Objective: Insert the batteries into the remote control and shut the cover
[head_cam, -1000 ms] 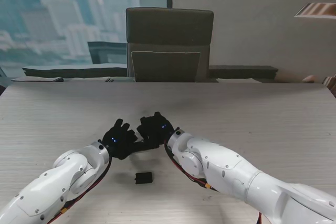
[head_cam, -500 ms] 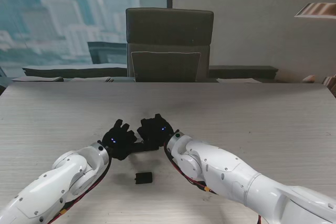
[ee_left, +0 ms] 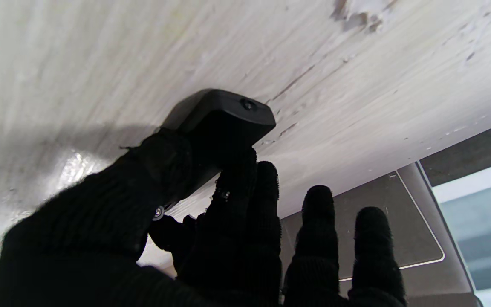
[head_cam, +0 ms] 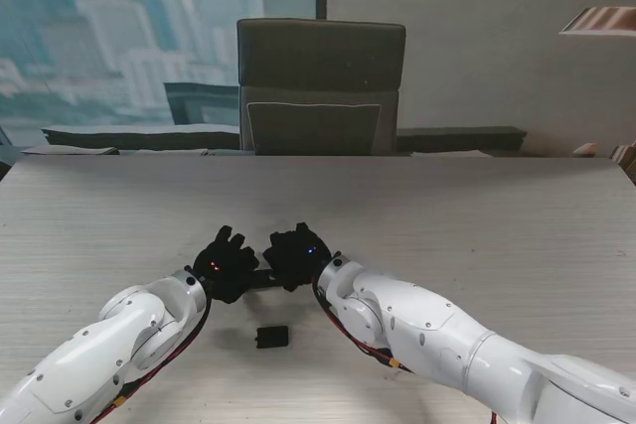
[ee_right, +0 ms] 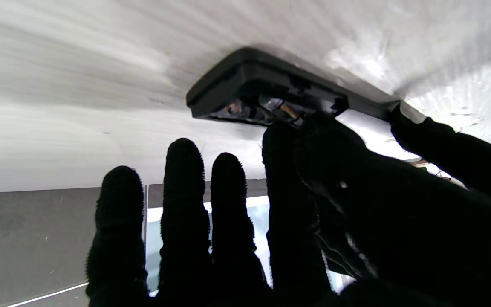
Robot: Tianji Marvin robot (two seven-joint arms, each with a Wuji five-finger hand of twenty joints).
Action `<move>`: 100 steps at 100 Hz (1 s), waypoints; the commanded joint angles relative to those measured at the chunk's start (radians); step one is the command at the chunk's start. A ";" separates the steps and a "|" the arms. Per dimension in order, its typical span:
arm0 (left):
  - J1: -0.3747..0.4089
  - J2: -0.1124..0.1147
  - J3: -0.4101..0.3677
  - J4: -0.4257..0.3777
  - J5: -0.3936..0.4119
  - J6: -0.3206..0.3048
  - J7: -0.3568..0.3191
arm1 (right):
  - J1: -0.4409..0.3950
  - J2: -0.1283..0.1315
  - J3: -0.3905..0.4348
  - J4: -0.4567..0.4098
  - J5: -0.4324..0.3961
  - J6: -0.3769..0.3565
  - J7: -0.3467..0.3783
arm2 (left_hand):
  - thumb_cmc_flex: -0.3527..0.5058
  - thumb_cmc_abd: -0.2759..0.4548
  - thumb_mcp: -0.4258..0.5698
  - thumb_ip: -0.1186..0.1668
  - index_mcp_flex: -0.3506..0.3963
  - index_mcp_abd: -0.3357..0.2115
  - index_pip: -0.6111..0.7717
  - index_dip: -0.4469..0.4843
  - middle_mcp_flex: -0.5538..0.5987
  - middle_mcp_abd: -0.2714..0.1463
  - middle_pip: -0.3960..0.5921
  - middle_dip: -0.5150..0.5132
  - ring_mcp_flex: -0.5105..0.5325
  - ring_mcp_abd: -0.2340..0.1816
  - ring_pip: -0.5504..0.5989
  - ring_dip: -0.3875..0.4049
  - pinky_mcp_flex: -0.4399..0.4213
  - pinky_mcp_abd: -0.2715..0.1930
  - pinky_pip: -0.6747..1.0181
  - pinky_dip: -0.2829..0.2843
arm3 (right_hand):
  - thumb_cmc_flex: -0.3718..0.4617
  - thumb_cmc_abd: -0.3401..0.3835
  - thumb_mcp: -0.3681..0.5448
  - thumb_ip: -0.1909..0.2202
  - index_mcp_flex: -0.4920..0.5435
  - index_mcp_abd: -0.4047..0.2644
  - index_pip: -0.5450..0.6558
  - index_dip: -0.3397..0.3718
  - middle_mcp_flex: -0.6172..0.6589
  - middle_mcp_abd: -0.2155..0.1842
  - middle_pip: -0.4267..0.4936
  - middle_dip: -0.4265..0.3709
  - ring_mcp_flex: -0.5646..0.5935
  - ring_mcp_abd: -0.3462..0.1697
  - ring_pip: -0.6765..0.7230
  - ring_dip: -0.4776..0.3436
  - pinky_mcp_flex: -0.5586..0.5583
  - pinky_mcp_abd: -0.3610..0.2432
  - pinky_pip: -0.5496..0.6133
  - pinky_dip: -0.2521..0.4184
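Near the table's middle, my right hand has edged toward me, both hands gripping the remote, its battery bay open, while the cover waits toward the near edge.

Matt black plastic remote control on pale wood-grain table

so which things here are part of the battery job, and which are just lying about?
Job:
- remote, compartment open, held between both
- left robot hand
- right robot hand
- small black piece nearer to me, probably the cover

Lying about:
- chair
- table

Batteries can be made out in the compartment.
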 commanded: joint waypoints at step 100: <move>0.022 0.008 0.018 0.040 0.000 0.002 -0.040 | -0.087 0.099 0.137 -0.260 -0.095 0.198 0.128 | 0.211 -0.062 -0.004 0.068 0.064 -0.353 0.153 0.044 -0.011 -0.005 -0.010 -0.005 -0.030 0.008 -0.015 -0.003 -0.018 0.016 -0.013 -0.007 | -0.377 0.252 -0.299 0.210 -0.143 0.105 -0.282 0.241 0.161 0.124 -0.055 -0.028 0.099 0.142 0.010 -0.025 0.075 0.110 0.033 0.011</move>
